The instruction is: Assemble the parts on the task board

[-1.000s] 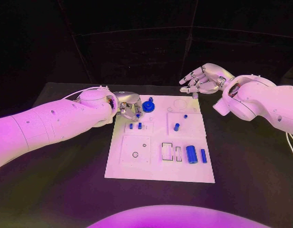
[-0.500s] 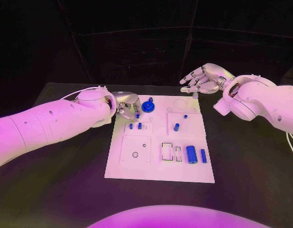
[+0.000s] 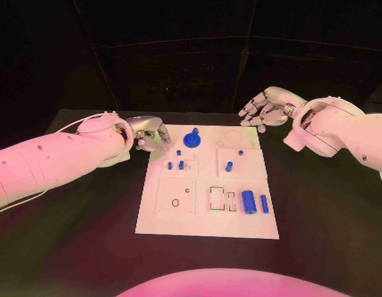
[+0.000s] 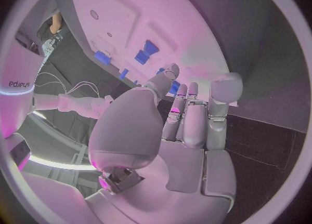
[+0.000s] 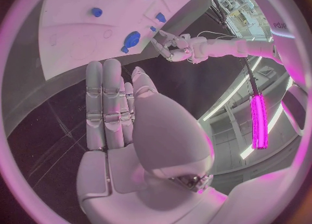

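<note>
Task board [image 3: 208, 213] lies between left hand [image 3: 150, 133] and right hand [image 3: 264, 110], the left fingers over its far left corner.

Black table [image 3: 334, 247], with white task board [image 3: 204, 219] lying flat at its middle, long side running near to far.

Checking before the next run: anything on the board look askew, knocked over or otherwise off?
Nothing stands out. The task board lies flat on the black table, and the blue parts, such as the round knobbed piece and the large cylinder, sit on the board. The left hand and right hand hold nothing.
</note>
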